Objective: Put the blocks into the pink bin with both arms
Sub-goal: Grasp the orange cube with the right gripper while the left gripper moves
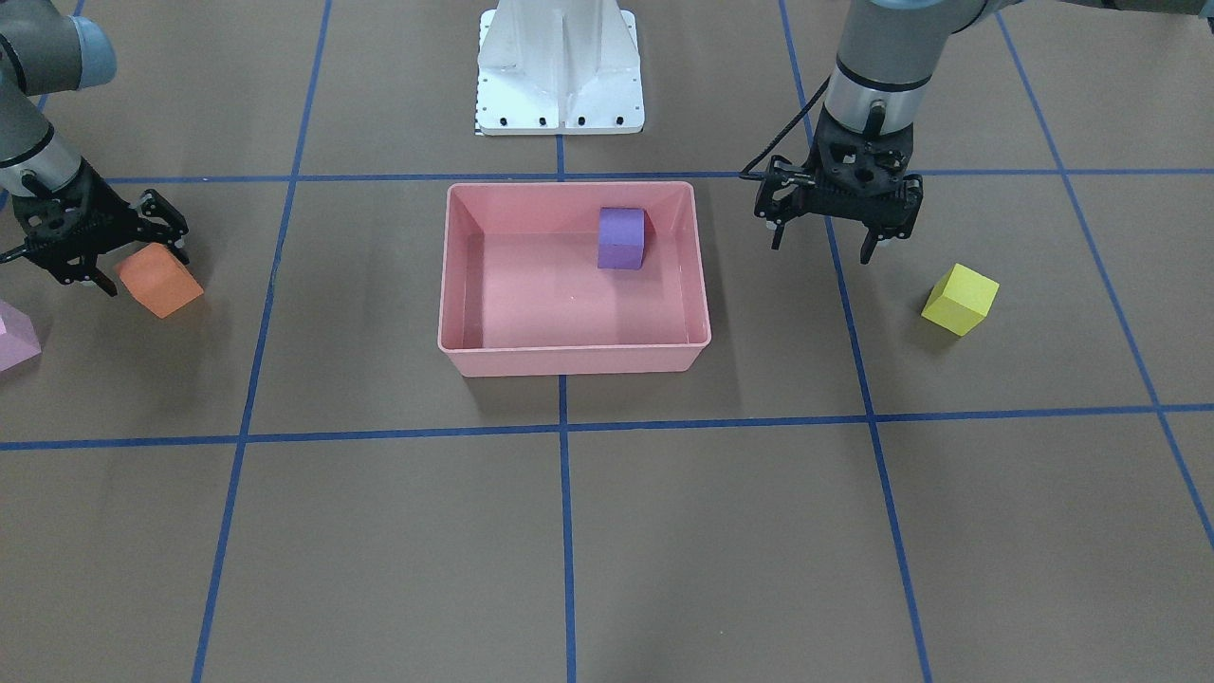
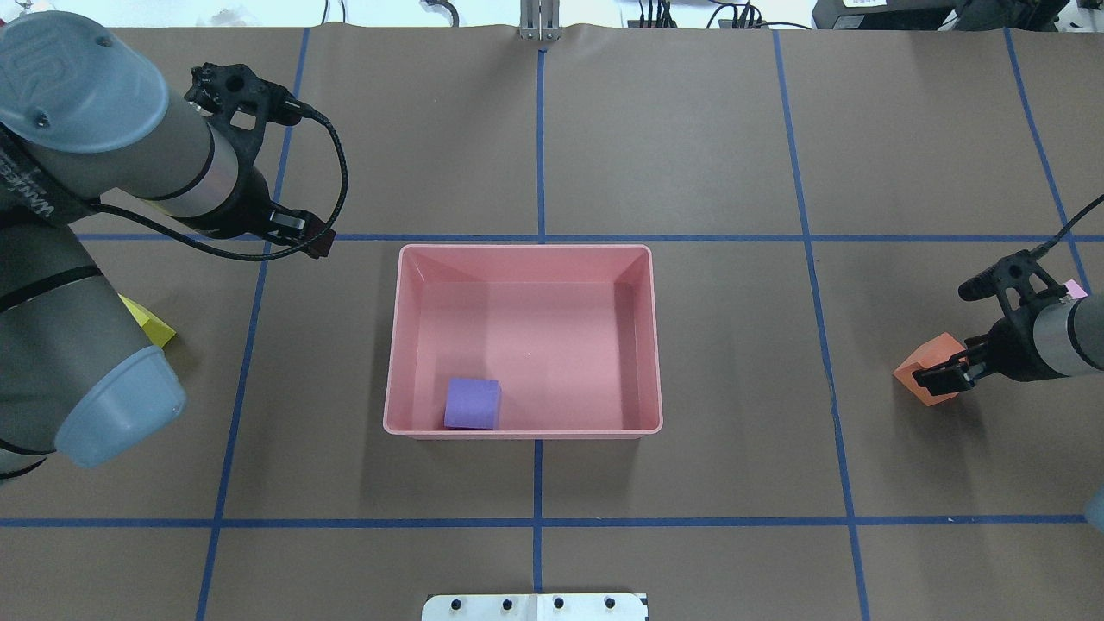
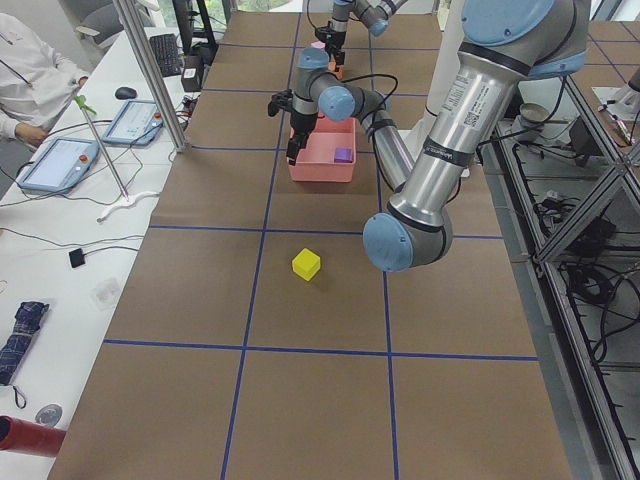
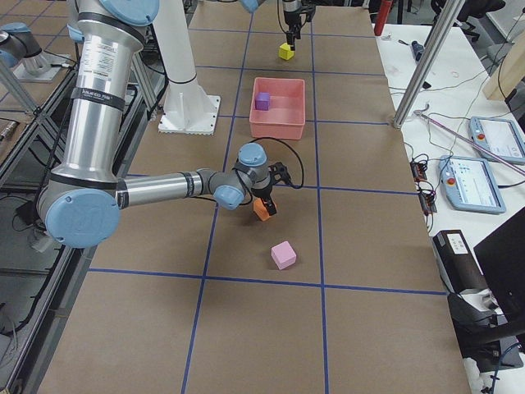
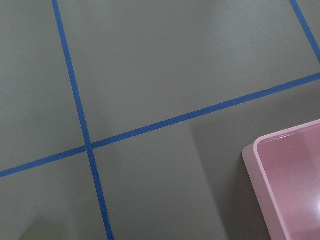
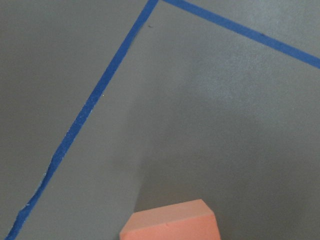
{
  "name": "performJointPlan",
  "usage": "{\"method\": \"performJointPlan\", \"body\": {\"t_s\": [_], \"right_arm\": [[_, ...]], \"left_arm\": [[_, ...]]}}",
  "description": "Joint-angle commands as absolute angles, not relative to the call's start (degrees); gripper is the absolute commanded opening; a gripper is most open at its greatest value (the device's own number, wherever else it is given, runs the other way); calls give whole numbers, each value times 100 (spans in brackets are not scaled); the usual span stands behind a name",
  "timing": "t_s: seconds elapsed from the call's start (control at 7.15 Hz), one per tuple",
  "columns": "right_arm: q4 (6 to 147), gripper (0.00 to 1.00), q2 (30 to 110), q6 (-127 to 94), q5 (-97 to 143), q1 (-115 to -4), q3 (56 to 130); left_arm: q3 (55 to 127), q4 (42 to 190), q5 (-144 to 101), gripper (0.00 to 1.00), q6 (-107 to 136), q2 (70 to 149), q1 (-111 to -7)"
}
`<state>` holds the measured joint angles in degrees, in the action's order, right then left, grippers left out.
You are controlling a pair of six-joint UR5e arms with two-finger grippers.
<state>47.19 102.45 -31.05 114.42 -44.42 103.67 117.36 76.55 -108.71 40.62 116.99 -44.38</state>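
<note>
The pink bin point(image 1: 574, 356) sits in the middle of the front-facing view, on the brown worktop point(image 1: 664, 531). One block is already in it: the purple block point(image 1: 621, 238) stands on the floor near the upper right corner, close to the far wall but not clearly touching it.

The other three blocks are outside the bin and well apart from it. The yellow block point(image 1: 960, 299) lies at right of centre, turned so a corner points toward the camera. The orange block point(image 1: 159, 279) lies at the left. The light pink block point(image 1: 14, 337) is half cut off by the left edge.

The left gripper point(image 1: 825, 245) hangs above the worktop between the bin and the yellow block. Its jaws are spread and empty, and they point straight down. Its wrist view shows only tape lines and one corner of the bin, so it is not yet over a block. The yellow block is the nearest one and looks like its next target.

The right gripper point(image 1: 140, 266) is low and tilted at the orange block, with its jaws apart. One finger is just beside the block's upper edge. I cannot tell whether it touches. The block appears to rest on the worktop, so this looks like a pick being lined up.
</note>
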Motion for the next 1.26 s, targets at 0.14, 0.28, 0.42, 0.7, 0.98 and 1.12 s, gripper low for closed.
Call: {"method": "performJointPlan", "body": {"t_s": [0.14, 0.28, 0.42, 0.7, 0.98, 1.12], "right_arm": [[4720, 14, 10213, -3129, 11382, -4351, 10204], [4720, 0, 10161, -3164, 11408, -4351, 10309], [4755, 0, 10004, -3234, 11443, -4368, 10397], [6038, 0, 9181, -3829, 11452, -4508, 10869], [7997, 0, 7960, -4758, 11548, -4526, 11467], [8859, 0, 7284, -5390, 11558, -4518, 11687]], "left_arm": [[11733, 7655, -10863, 100, 4087, 11698, -4430], [11733, 7655, -10872, 100, 4070, 11698, -4430], [11751, 7655, -10881, 100, 3982, 11690, -4464], [11725, 7673, -11491, 100, 3020, 11411, -5059], [11672, 8222, -11672, 100, 1735, 10551, -5746], [11637, 8827, -11681, 100, 1705, 10112, -5757]]}}
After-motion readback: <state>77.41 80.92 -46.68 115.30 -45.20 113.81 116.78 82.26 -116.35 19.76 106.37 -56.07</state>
